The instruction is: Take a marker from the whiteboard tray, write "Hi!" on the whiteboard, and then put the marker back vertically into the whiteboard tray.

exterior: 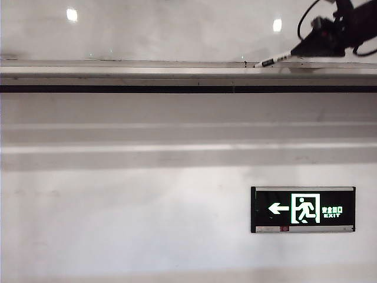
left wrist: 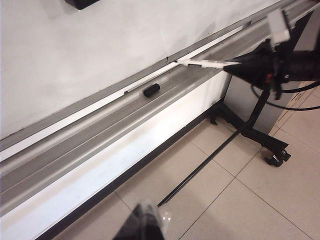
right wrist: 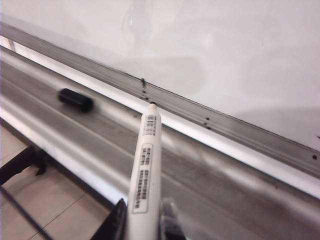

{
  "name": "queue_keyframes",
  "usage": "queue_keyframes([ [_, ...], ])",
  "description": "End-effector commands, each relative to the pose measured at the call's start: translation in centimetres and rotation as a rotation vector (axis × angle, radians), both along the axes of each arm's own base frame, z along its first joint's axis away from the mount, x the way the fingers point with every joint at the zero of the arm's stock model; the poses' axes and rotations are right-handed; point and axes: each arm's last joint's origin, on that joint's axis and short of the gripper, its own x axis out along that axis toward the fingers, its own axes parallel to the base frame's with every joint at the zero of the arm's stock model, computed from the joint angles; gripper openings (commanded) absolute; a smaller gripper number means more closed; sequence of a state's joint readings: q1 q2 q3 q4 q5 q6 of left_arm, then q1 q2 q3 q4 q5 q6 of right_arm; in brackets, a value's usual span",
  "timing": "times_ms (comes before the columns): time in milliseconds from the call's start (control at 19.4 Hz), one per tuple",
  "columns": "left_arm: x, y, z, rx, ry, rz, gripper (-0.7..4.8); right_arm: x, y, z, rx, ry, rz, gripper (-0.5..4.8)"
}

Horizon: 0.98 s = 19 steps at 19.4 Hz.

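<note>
The right pincer (right wrist: 142,220) is gripping the marker (right wrist: 143,165) by its rear end, its 2 fingers pressing the white barrel from either side, so the long body is sticking out ahead with the tip free; I would judge it is being held that way so the tip can reach the whiteboard (right wrist: 225,45) before the arm does; in the exterior view the right pincer (exterior: 303,48) is sitting at the upper right, just above the whiteboard tray (exterior: 147,72), and the marker (exterior: 274,59) is slanting down and leftward from it, its tip hanging close over the tray's back edge near the foot of the board; whether it is touching anything I cannot tell; a small black cap (left wrist: 151,90) is lying loose in the tray's channel, well apart from the marker, which suggests the tip is bare and ready for writing; it will probably be needed again before the marker goes back; no ink is showing on the board, so to my eye the "Hi!" is not yet begun and the job is in its early part, with the lifting of the tip onto the glossy panel coming next; the left pincer (left wrist: 145,222) is hanging higher than the right one, near the tray, only a dark blurred part of it showing, so I cannot tell how its fingers are set; it seems to be keeping clear of the working arm.
</note>
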State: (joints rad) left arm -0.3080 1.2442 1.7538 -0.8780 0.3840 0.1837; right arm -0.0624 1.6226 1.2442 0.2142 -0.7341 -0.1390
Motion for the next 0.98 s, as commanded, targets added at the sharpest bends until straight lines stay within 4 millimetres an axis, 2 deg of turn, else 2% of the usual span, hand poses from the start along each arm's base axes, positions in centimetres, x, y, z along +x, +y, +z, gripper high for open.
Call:
queue_keyframes([
  [52,-0.2,0.0,0.3,-0.008,-0.02,-0.005,-0.05,-1.7,0.1,1.6,0.007,0.025,0.006,0.3],
  [206,-0.1,0.0,0.5,-0.013,-0.034,-0.005,-0.05,-3.7,0.3,3.8,0.023,0.014,0.002,0.3],
  [361,-0.1,-0.1,1.0,-0.062,-0.063,-0.015,-0.05,-6.3,0.5,6.8,0.02,-0.089,-0.001,-0.02],
  [515,0.1,-0.1,1.9,-0.157,-0.094,-0.003,-0.05,-8.8,0.8,9.6,0.028,-0.207,-0.017,-0.02],
  [670,0.2,-0.2,2.8,-0.217,-0.159,-0.001,-0.05,-10.8,2.1,12.7,0.06,-0.305,-0.081,-0.02],
  [979,0.3,-0.1,3.9,-0.258,-0.273,0.023,-0.05,-12.6,6.2,19.1,0.152,-0.471,-0.161,-0.02],
])
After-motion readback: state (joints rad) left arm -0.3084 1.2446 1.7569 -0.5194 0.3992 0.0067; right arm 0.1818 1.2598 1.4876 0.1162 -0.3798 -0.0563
